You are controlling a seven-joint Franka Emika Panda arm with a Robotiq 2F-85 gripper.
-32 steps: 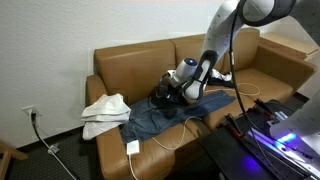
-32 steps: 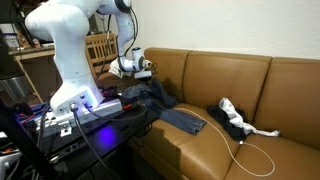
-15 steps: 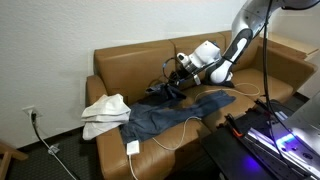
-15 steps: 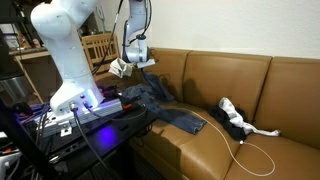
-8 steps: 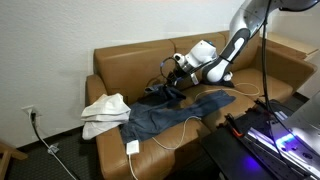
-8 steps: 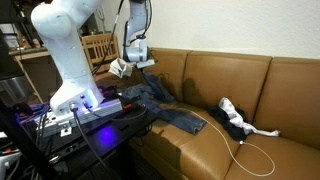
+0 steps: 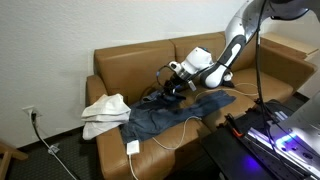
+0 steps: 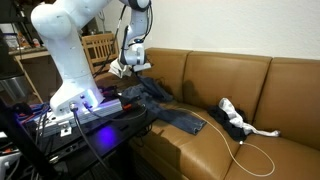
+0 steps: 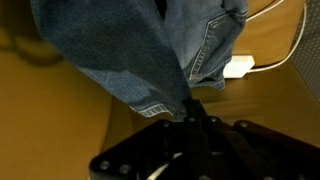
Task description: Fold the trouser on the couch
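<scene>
Tan couch (image 7: 125, 62), white wall (image 7: 60, 30) behind. Pincer (image 7: 172, 84) clamped on the trouser (image 7: 160, 115) edge, held above the seat. Presumably to carry that end over for a fold.

No readable text, labels, brands, numbers or signs in any view; surfaces like the jeans (image 9: 130, 60), couch (image 7: 130, 70) and robot arm (image 8: 70, 50) show no legible markings.
</scene>
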